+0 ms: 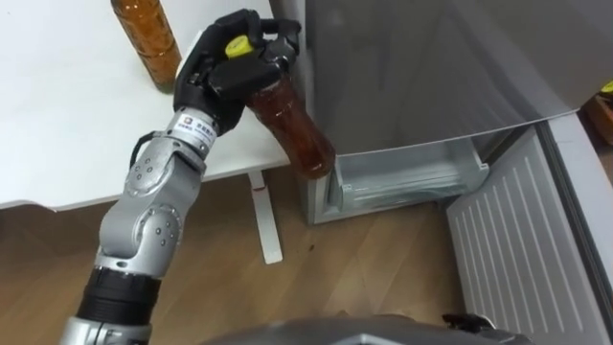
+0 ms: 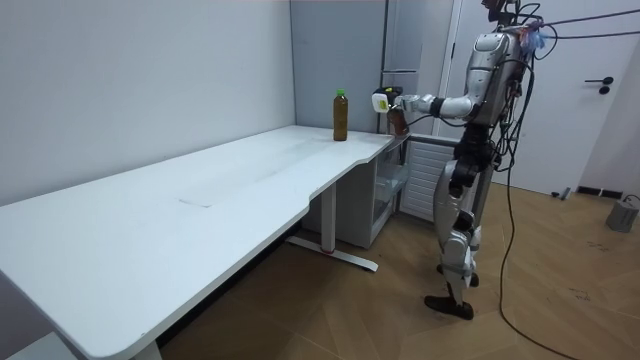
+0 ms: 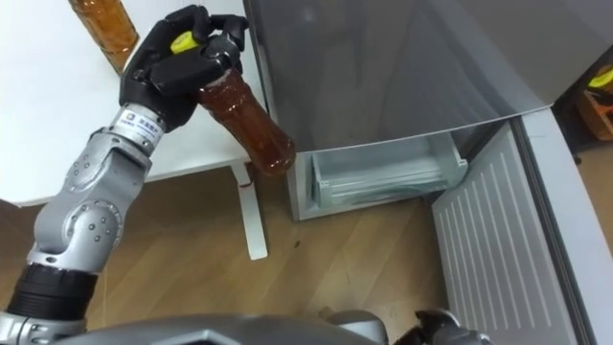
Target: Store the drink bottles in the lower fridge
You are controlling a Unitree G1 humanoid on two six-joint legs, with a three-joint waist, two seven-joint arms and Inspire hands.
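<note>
We log a long white table (image 2: pixel 150 240) on a wood floor (image 2: pixel 330 320). One amber bottle (image 2: pixel 340 115), green-capped, stands upright near its far corner.

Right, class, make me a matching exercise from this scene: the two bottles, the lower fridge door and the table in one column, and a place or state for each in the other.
Things:
1. bottle nearer the fridge
2. bottle farther from the fridge
3. lower fridge door
4. table

Places or states:
A. swung open
B. white, beside the fridge
C. tilted, gripped by the left hand
D. upright on the table

Pairs: 1-C, 2-D, 3-A, 4-B
</note>
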